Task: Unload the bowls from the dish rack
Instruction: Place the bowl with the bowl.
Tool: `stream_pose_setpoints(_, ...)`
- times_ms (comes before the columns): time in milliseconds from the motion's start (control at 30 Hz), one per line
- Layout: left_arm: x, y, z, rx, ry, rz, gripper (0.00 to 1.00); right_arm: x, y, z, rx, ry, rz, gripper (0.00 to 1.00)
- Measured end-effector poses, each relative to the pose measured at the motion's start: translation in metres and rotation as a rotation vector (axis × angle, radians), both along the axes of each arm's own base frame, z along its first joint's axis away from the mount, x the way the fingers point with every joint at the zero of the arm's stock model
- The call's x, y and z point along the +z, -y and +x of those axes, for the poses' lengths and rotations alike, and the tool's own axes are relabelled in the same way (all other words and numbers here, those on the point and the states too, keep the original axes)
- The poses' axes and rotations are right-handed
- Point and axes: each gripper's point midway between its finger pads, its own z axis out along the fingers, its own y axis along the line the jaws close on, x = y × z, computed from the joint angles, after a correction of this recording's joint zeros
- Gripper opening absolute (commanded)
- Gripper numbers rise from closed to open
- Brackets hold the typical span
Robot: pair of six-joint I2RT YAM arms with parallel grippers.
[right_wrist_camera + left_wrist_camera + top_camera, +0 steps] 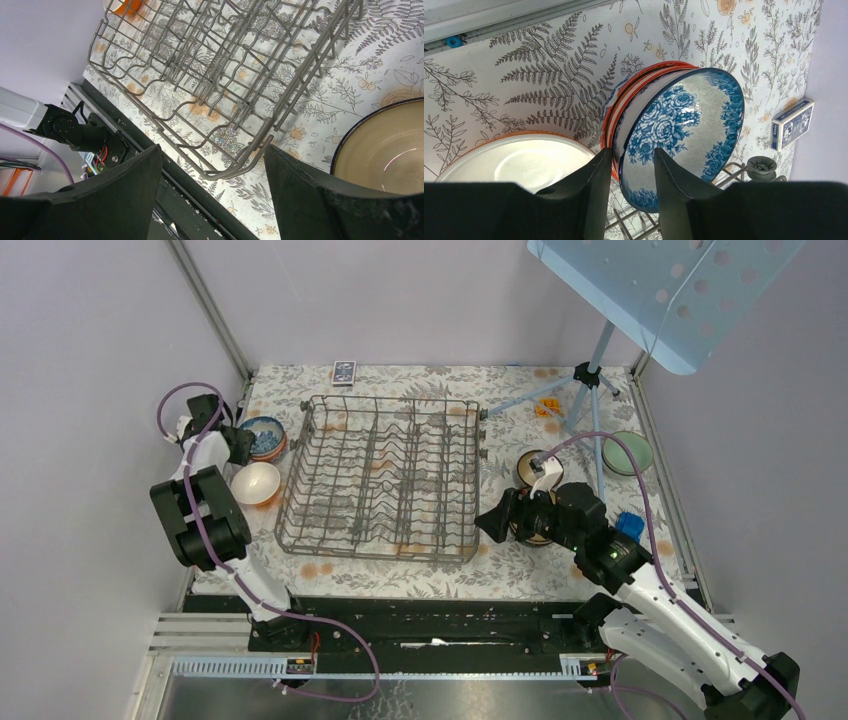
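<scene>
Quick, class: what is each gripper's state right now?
Left gripper: open, astride the rim of the blue floral bowl.
Right gripper: open, holding nothing.

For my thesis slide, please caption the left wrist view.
Left end effector straddles the rim of a blue floral bowl nested in an orange-rimmed bowl.

In the left wrist view, the lower rim of the blue floral bowl [674, 125] is covered by the left gripper [632, 155]; whether it is touched cannot be told. The orange-rimmed bowl [644, 74] behind it is mostly hidden. The white bowl [524, 160] is cut off by the gripper's body. The print on the card box [792, 123] is too small to be read. In the right wrist view, the beige bowl [385, 145] is cut by the right edge and the dish rack [217, 67] by the top edge. In the top view, this bowl is partly hidden under the right arm [600, 540].
</scene>
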Motion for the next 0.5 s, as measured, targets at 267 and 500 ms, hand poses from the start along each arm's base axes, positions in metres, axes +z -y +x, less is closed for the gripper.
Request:
stream_pose_setpoints(267,0.001,0.000,-0.001,-0.004,-0.005,0.002,0.47,-0.002,0.001,-0.001,0.000,-0.002,-0.001,0.81)
stream_pose_setpoints(500,0.015,-0.002,-0.002,-0.004,0.016,0.028,0.47,-0.004,0.001,-0.002,0.000,-0.004,-0.003,0.81)
